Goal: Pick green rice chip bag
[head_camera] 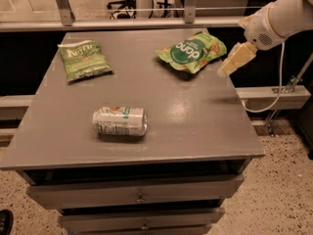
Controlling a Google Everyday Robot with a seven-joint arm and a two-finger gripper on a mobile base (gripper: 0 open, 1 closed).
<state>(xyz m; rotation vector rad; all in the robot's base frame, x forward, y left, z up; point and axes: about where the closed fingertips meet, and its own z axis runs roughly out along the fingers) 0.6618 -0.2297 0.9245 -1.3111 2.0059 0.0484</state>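
Note:
The green rice chip bag (192,51) lies at the back right of the grey table (195,116). It is puffy and bright light green, with a dark-green circle and white "dang" lettering. My gripper (234,61) hangs from the white arm at the table's right edge, just right of the bag and a little above the surface. It is close to the bag's right end but apart from it and holds nothing.
A flatter olive-green bag (83,58) lies at the back left. A silver and green can (120,121) lies on its side in the front middle. Drawers (139,197) sit under the tabletop. A rail (146,23) runs behind the table.

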